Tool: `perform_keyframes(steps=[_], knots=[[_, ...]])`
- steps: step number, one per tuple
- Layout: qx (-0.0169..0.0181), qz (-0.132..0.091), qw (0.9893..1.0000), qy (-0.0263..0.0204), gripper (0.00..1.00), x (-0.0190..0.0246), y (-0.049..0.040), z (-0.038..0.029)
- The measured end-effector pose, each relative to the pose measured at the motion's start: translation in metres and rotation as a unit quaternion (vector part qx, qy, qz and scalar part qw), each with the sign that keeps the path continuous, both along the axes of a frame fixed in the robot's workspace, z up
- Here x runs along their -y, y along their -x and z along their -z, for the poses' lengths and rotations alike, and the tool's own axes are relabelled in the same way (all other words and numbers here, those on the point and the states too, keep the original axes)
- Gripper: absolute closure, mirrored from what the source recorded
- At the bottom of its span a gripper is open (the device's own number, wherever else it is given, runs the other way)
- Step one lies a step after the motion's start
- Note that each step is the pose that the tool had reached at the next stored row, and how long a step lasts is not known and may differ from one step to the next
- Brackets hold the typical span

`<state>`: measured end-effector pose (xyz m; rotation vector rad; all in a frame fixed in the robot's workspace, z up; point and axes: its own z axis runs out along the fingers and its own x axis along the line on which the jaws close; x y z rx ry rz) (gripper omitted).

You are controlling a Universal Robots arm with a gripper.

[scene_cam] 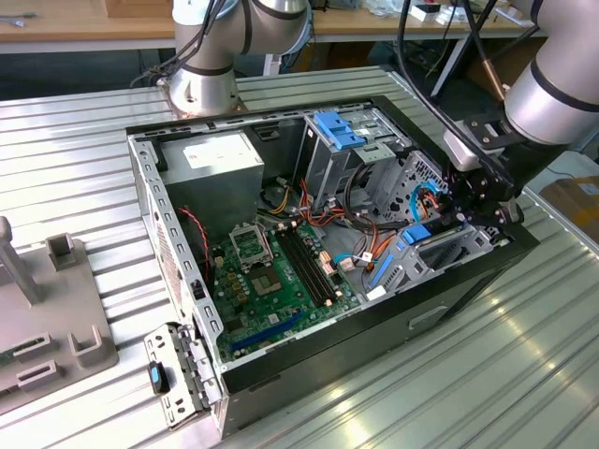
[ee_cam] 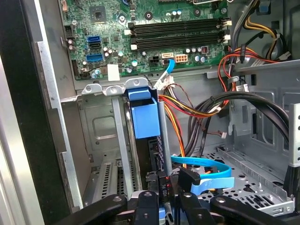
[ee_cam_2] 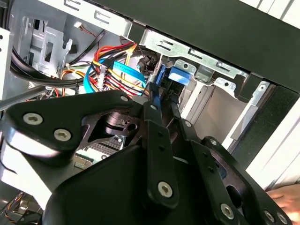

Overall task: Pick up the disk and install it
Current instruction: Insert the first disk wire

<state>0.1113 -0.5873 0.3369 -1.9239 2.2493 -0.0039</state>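
The disk (ee_cam: 143, 115), a dark slab in a bright blue carrier frame, stands on edge in a slot of the metal drive cage (ee_cam: 101, 122) at the front corner of the open computer case (scene_cam: 150, 187). In the exterior view the disk (scene_cam: 416, 234) shows as a blue patch at the case's corner on the exterior view's right. My gripper (ee_cam: 161, 185) is opening at the disk's outer end, with one black finger on each side. In the second wrist view the gripper (ee_cam_2: 161, 101) reaches into the cage, and the blue carrier (ee_cam_2: 178, 75) sits just beyond its tips.
The motherboard (scene_cam: 271, 271) lies on the case floor, with a power supply (scene_cam: 220, 159) behind it. A light blue latch piece (scene_cam: 339, 129) tops the rear cage. A flat blue cable (ee_cam: 206, 171) and coloured wire bundles (ee_cam: 197, 105) hang close beside the disk. A grey fixture (scene_cam: 47, 309) stands at the exterior view's left.
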Motion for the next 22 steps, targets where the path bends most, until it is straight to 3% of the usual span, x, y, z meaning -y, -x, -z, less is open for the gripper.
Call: perform_keyframes(steps=[9,11,14,15,18,22], knots=[[0.0,0.0,1.0,-0.0001,0.69,0.0001,0.0,-0.001],[0.0,0.0,1.0,-0.0002,0.69,-0.001,0.0,-0.0062],[0.0,0.0,1.0,-0.0003,0.69,-0.006,0.0,-0.0146],[0.0,0.0,1.0,-0.0025,0.69,-0.0101,0.0,-0.0149],[0.0,0.0,0.9999,-0.0108,0.69,-0.011,0.0,-0.0147],[0.0,0.0,0.9999,-0.0123,0.69,-0.0113,-0.0006,-0.0147]])
